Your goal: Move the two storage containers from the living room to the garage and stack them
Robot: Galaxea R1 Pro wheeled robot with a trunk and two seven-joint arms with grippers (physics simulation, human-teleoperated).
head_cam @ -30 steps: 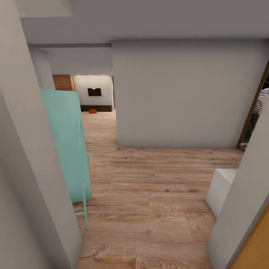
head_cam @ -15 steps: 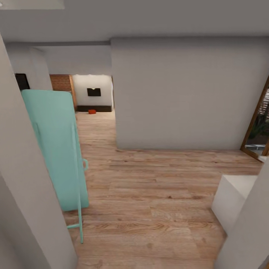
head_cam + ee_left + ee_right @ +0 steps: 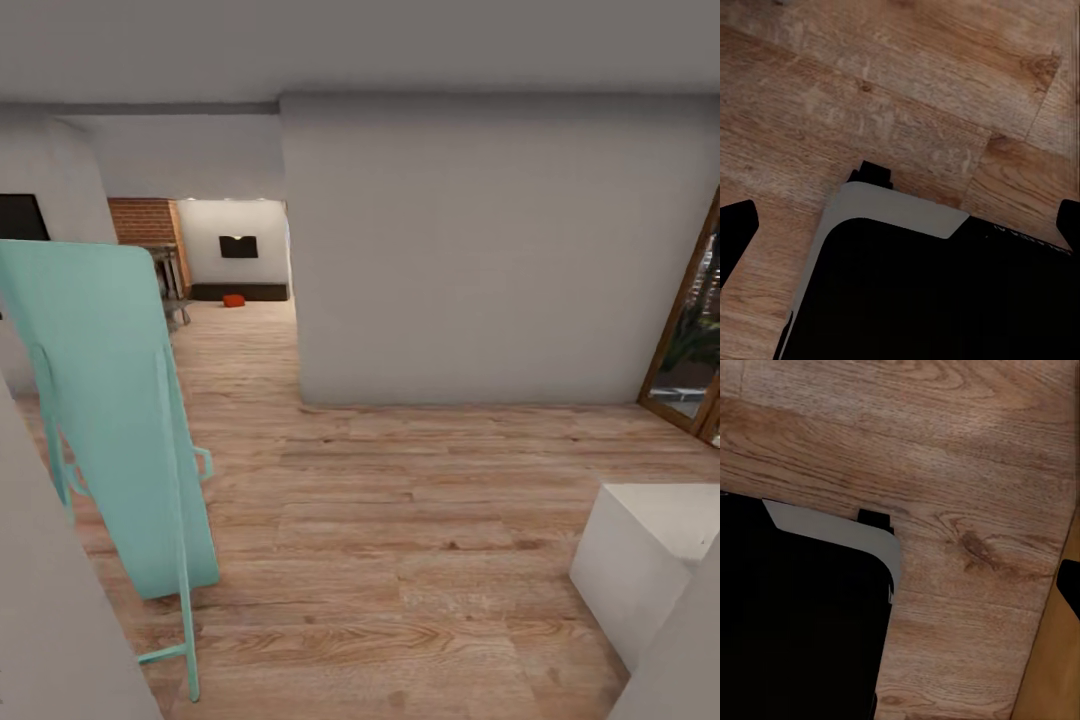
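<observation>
Hallway ahead of me.
Ironing board point(image 3: 115, 420) at left, wall point(image 3: 490, 250) centre, storage container point(image 3: 234, 300) far behind, upper left.

We see base point(image 3: 937, 300) in left wrist view: black body, rounded corner, light grey band along its edge, small black block jutting from that band, faint pale marking on black surface at right of frame. Black fingertips point(image 3: 736, 225) at left and right edges. In right wrist view: same black base point(image 3: 795, 622), grey rounded trim, small black tab; one black fingertip point(image 3: 1069, 585) at right edge.
</observation>
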